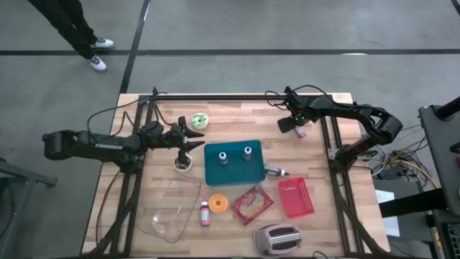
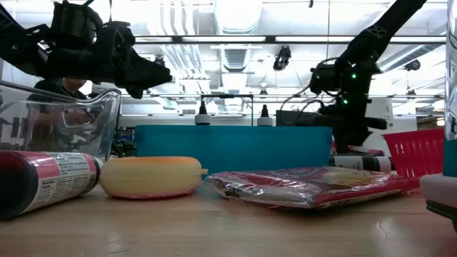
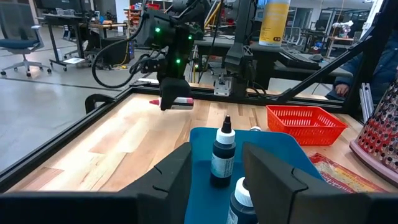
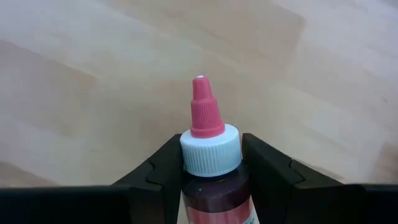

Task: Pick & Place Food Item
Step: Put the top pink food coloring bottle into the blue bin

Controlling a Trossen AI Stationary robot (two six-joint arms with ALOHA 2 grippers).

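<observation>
Right hand [image 4: 211,171] pinches a small red-capped bottle [image 4: 210,146], lifted over the table's [image 1: 237,115] far edge; next it likely needs carrying to a placing spot. Left hand [image 1: 188,137] hovers spread, empty.

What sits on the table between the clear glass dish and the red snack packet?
The orange-yellow round item and a pink-capped bottle, seen in the high view.
</observation>
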